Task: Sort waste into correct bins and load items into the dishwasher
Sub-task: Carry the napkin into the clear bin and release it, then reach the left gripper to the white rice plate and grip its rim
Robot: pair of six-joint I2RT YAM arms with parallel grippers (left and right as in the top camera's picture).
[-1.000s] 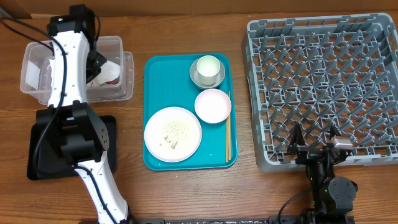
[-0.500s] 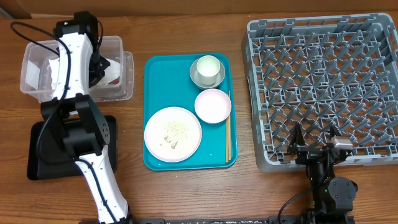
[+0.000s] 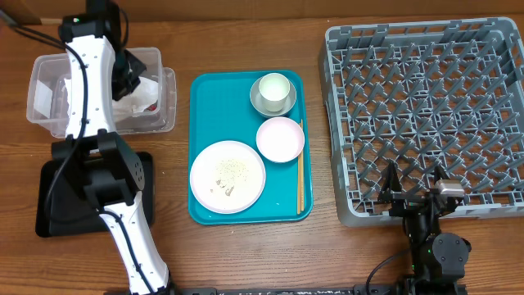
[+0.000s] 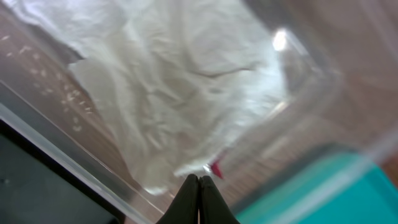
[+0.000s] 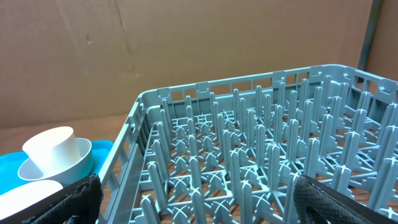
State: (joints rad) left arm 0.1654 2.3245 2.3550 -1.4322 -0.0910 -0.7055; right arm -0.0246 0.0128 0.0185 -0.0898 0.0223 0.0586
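The crumpled white napkin (image 3: 141, 88) and the red wrapper (image 3: 151, 104) lie in the clear tub (image 3: 49, 90). They also show in the left wrist view as the napkin (image 4: 180, 81) and the wrapper (image 4: 216, 168). My left gripper (image 3: 124, 72) hangs over the tub, and in its wrist view (image 4: 199, 186) the jaws are shut and empty. On the teal tray (image 3: 203, 90) are the plate (image 3: 250, 184) with rice grains (image 3: 229, 170), the white bowl (image 3: 280, 138), the cup (image 3: 273, 88) in the metal bowl (image 3: 260, 105), and the chopsticks (image 3: 300, 176). My right gripper (image 3: 413, 192) is open at the near edge of the grey rack (image 3: 426, 106).
The black tray (image 3: 49, 205) lies at the front left, partly under the left arm. The right wrist view shows the open right gripper (image 5: 205, 211), the rack pegs (image 5: 249, 137) and the cup (image 5: 56, 149). A cardboard wall stands behind the table.
My left arm has shifted a little farther back above the tub. The napkin and wrapper stay in the tub. The right arm has not moved.
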